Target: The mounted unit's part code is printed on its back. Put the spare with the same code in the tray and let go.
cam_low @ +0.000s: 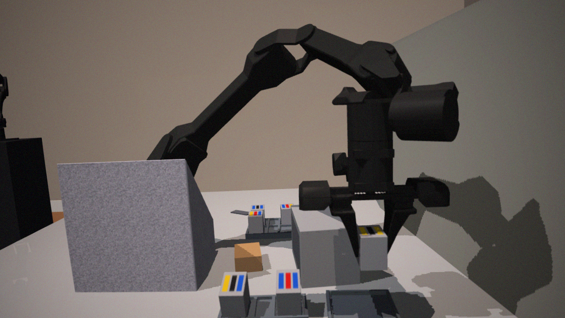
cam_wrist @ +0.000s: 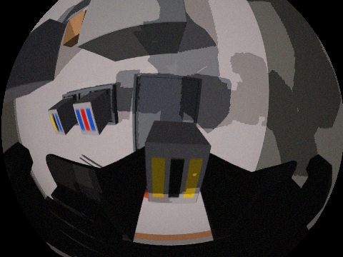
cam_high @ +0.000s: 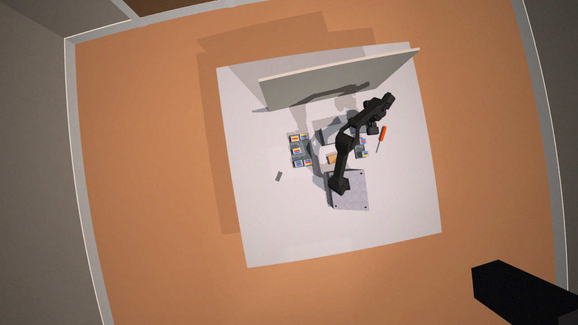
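The gripper (cam_low: 371, 241) is clamped on the yellow-black-yellow spare (cam_low: 372, 247), held upright well above the table, with the tray (cam_wrist: 164, 100) at twelve o'clock from it in the wrist view, so the carry appears to run straight forward.

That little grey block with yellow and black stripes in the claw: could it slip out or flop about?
Probably not. The spare looks like a stiff, flat-sided box, and the gripper is shut on its opposite sides, holding it upright. Set down, it would likely stand rather than roll.
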{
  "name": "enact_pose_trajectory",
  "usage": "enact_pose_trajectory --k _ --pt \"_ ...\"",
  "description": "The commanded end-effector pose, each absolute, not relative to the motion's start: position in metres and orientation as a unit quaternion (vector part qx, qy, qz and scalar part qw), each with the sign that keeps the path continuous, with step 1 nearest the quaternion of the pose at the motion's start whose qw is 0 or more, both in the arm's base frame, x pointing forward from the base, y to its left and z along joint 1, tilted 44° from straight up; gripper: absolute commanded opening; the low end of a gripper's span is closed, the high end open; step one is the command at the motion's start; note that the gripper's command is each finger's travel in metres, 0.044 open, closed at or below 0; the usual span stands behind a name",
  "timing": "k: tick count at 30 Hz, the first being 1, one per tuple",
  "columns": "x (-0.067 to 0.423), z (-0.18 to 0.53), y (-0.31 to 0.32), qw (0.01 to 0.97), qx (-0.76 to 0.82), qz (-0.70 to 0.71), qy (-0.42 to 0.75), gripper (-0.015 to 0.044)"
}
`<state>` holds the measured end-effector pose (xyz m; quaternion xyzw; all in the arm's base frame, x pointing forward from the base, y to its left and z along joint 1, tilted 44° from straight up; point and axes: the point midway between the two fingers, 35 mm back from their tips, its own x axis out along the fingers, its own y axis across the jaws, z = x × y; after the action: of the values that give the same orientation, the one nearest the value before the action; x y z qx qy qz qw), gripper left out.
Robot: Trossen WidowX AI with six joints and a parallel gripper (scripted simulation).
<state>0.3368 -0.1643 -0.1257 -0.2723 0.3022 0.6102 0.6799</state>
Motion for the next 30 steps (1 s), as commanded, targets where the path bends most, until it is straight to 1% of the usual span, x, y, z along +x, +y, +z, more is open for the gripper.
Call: enact_pose_trajectory --k 1,30 --pt "0.335 -0.129 -0.16 0.683 -0.266 0.609 0.303 0.0" --pt "0.336 -0.152 -0.138 0.683 -0.265 0.61 0.302 0.0"
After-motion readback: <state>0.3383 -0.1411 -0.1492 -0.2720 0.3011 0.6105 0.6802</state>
